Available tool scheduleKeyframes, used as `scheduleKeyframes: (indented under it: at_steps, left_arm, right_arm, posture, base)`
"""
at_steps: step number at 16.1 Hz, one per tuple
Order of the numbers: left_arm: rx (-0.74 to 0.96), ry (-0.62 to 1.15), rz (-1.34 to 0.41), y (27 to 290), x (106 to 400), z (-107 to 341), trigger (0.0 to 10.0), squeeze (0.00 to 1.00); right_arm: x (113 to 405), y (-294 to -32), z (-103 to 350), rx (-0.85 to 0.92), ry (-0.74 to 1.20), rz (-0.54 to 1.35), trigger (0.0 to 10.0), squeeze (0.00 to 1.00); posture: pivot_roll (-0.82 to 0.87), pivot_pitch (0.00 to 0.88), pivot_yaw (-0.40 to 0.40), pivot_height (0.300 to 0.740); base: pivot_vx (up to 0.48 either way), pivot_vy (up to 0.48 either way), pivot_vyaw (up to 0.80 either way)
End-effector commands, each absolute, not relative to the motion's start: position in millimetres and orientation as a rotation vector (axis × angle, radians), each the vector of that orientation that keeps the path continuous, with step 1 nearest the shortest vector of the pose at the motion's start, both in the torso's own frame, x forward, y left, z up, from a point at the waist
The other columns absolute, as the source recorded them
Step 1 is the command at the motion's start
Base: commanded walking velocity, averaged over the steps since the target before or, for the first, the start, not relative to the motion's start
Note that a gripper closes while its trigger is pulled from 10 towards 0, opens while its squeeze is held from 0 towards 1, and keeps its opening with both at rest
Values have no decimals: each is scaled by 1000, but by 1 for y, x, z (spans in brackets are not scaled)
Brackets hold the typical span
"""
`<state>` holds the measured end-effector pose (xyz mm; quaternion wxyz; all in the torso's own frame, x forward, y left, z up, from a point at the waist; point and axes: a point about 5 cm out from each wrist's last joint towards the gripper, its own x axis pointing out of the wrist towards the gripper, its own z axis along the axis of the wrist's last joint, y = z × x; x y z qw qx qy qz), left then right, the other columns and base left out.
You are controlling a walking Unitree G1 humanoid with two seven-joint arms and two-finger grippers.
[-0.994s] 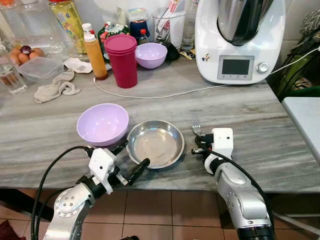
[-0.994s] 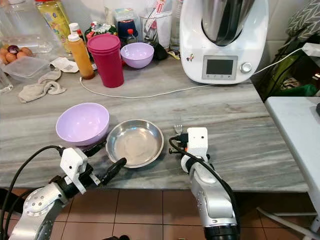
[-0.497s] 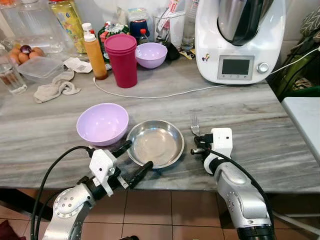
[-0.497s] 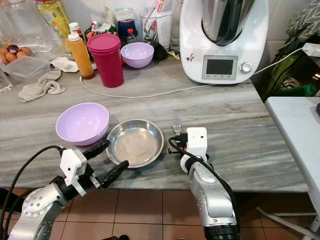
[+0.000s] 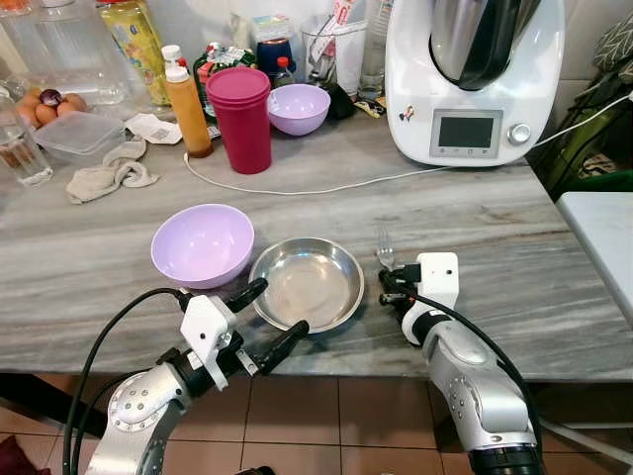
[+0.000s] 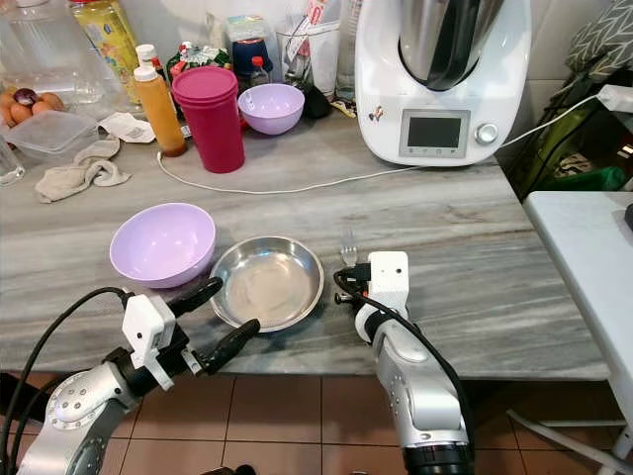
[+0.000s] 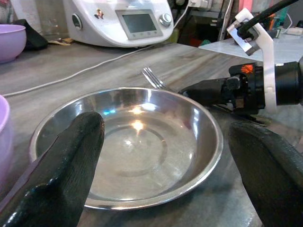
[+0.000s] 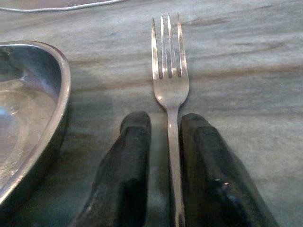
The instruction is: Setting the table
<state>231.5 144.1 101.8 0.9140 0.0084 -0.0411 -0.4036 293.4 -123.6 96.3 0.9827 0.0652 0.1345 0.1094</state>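
Two grippers sit at the lower part of the frame, on either side of a stainless steel plate (image 5: 307, 283) that we see resting at the near edge of the grey stone counter (image 5: 514, 223). Our left gripper (image 5: 267, 322), at lower left, has its fingers spread wide; one black fingertip reaches the plate's left rim and the other lies at its near rim, while the left wrist view looks between them across the shallow dish. Our right gripper (image 8: 163, 156), right of centre, has its fingers narrowed around the handle of a fork (image 8: 169, 90). The fork lies flat on the counter just beside the plate's right rim, tines pointing away from us toward the back of the counter; in the right wrist view the handle runs between the two pads, though we cannot tell whether they press it.

Left of the plate, touching or nearly touching it, stands a lilac bowl (image 5: 203, 245). Toward the top of the frame we see a stack of magenta cups (image 5: 240, 119), a second lilac bowl (image 5: 299, 108) beside it, an orange sauce bottle (image 5: 186, 111), and a white kitchen machine (image 5: 475, 74) at upper right. A white cable (image 5: 326, 186) trails across the counter, and a crumpled cloth (image 5: 111, 172) lies at the left.
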Motion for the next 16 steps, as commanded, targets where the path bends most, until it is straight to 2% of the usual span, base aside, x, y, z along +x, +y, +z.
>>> scheduleKeyframes:
  at_steps: [1,11,16]
  left_arm:
    - [29,-86,-837,144,230,104,10000,0]
    - [14,-158,-794,138,238,122,10000,0]
    - [-29,-146,-543,139,255,124,10000,0]
  right_arm:
    - [294,-123,99,146,266,224,10000,1000]
    - [299,-136,140,157,57,194,10000,1000]
    - [304,-141,160,127,-66,135,10000,1000]
  posture:
    - [-168,100,16,740]
    - [-174,92,17,740]
    - [-172,92,8,740]
  base:
    - [0,0,0]
    - [0,0,0]
    - [0,0,0]
